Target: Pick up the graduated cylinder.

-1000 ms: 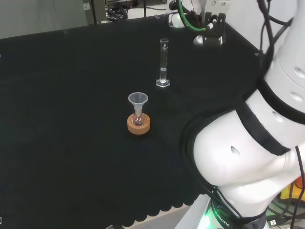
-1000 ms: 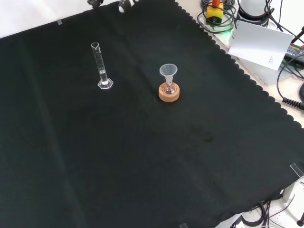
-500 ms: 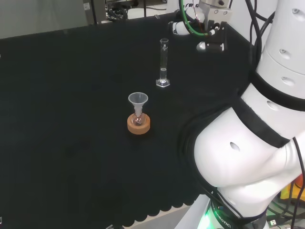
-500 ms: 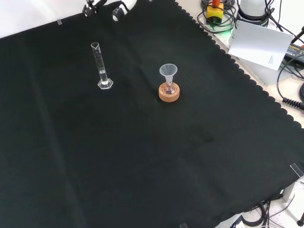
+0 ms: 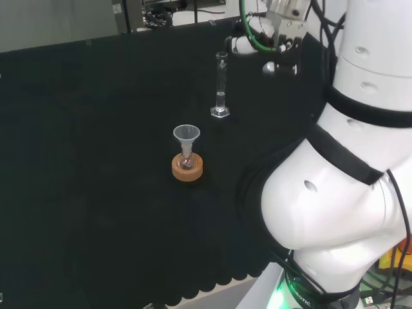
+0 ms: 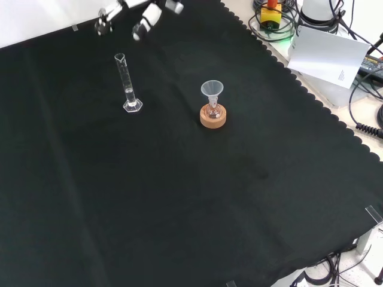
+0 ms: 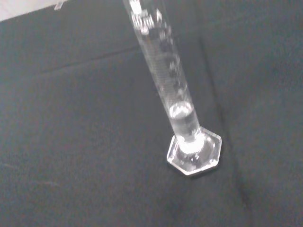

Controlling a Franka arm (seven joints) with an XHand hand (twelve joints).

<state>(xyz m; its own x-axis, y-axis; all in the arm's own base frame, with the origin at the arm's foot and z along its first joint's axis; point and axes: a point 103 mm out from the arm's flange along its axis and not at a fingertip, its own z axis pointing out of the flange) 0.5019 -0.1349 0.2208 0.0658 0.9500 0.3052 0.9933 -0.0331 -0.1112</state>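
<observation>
Hand (image 6: 140, 15) near upright graduated cylinder (image 6: 128, 84)

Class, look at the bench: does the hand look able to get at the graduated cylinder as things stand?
Probably yes. The graduated cylinder stands upright and alone on the cloth, with the hand hovering just beyond it and nothing between them. The funnel on its cork ring stands well aside.
</observation>
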